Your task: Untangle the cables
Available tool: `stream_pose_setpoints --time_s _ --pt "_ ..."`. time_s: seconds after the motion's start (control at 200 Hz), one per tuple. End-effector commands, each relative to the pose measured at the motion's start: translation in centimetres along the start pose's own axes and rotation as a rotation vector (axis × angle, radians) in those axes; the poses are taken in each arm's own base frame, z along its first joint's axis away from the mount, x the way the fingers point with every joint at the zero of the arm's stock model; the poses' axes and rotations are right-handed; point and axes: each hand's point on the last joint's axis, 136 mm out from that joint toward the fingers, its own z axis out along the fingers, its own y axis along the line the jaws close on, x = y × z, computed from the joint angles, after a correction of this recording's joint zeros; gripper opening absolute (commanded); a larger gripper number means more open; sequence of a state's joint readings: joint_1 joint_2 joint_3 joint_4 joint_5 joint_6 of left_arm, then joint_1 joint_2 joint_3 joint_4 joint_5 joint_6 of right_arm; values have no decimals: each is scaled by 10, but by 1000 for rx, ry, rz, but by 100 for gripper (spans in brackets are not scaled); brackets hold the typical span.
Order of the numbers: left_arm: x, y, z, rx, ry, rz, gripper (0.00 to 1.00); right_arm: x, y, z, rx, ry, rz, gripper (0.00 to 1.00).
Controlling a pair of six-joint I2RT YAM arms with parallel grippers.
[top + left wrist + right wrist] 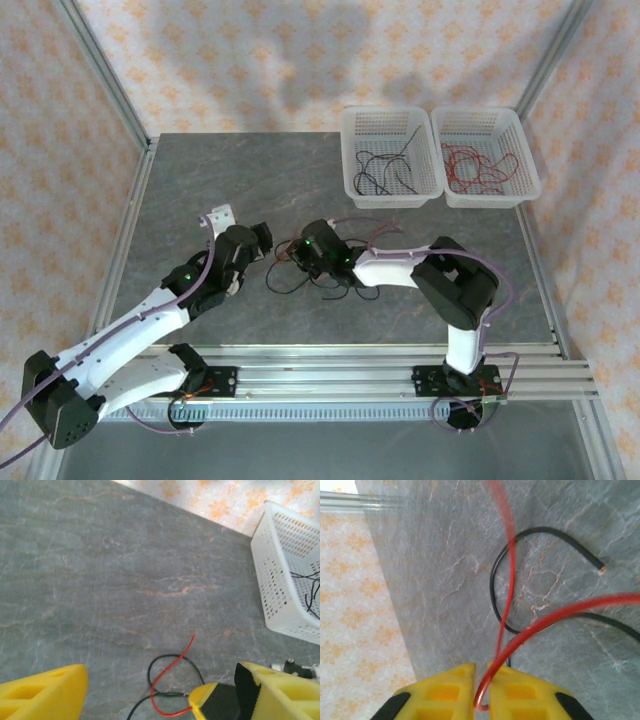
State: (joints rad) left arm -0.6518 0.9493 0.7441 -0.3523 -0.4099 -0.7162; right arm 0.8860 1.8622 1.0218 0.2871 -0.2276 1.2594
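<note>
A small clump of cables (288, 278) lies in the middle of the gray table (200, 200) — red and black wires all mixed up. The right gripper (481, 682) has its yellow fingers (445, 697) pressed together on a red wire (560, 611). That wire crosses over a black wire (492, 587) lying on the table. The left gripper (137, 695) is just beside the clump, its fingers (45, 692) wide apart and holding nothing. At the far side stand two white baskets — the basket with black wires (350, 150) and, beside it, the basket with red wires (528, 165).
</note>
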Motion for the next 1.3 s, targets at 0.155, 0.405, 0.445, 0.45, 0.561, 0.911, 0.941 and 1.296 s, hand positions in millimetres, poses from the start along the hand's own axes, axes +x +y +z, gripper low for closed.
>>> stream_pose_setpoints --time_s 0.155,0.405,0.445,0.45,0.561,0.911,0.941,1.296 --pt "65 37 9 -49 155 -73 78 -16 9 -5 21 -97 -61 0" --pt "121 48 24 -32 287 -127 77 -29 48 -42 -62 -171 -101 0" --pt "123 47 25 -25 289 -126 77 -32 57 -51 -84 -186 -103 0" --pt "124 47 25 -25 290 -126 77 -32 57 -52 -86 -187 -102 0" --pt "126 43 27 5 287 -115 76 -38 78 -75 -157 -218 -87 0" --pt "130 23 39 98 253 -116 76 -54 141 -145 -379 -310 -10 0" --pt "130 19 40 114 250 -114 76 -55 143 -150 -393 -317 2 0" --pt "116 -41 39 284 184 -2 76 -64 188 -204 -592 -364 100 0"
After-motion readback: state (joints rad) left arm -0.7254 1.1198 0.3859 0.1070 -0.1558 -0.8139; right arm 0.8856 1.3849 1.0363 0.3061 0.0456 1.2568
